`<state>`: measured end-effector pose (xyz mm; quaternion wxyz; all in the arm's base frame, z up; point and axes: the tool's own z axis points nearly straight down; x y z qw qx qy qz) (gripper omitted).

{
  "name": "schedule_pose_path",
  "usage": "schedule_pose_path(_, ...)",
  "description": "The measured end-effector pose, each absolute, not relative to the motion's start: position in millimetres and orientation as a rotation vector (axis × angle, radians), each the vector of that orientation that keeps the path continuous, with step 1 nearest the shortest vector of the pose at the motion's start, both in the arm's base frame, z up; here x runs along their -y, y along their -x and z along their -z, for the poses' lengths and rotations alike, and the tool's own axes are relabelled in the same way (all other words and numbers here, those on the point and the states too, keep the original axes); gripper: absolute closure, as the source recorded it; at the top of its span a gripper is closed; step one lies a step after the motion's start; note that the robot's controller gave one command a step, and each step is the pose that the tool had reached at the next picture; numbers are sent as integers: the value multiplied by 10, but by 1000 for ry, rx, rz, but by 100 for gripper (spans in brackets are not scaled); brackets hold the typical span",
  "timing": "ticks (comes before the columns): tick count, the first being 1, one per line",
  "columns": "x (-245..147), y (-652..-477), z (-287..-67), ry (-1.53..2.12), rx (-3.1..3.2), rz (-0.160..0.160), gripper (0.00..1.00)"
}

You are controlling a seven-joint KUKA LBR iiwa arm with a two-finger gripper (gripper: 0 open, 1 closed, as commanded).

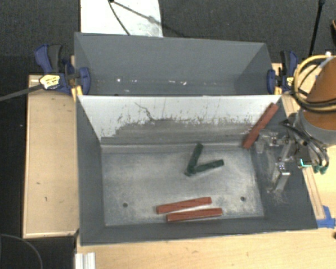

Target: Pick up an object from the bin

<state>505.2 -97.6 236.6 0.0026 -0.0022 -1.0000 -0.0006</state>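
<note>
— Five sticks are lying in your bin (134, 178), am I counting right?

— You are. One red-brown stick (260, 126) is leaning tilted in the back right corner, with its upper end resting up the right wall and its lower end pointing down toward the floor.

— And where is your gripper (278, 181) hanging?

— It is hanging over the right edge of the floor, close beside the right wall. The leaning stick's lower end is sitting near it, just behind it, so that stick is lying nearest.

— Is it gripping anything?

— I cannot tell whether it is standing open or closed.

— What are you seeing elsewhere?

— A pair of dark green sticks (191, 170) is lying mid-floor, touching at one end in a V. Two more red-brown sticks (185, 205) are lying side by side along the front edge, well apart from the gripper.
</note>
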Motion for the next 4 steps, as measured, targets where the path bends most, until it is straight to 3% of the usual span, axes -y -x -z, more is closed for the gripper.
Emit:
schedule_pose_path(1, 429, -5608, -832, -457, 3106, 4, 0)
schedule_pose_path(2, 233, -5926, -701, -408, 3120, 2, 0)
schedule_pose_path(3, 250, -5918, -707, -410, 3120, 0, 100)
schedule_pose_path(4, 541, -5661, -2260, -573, 3099, -5, 100)
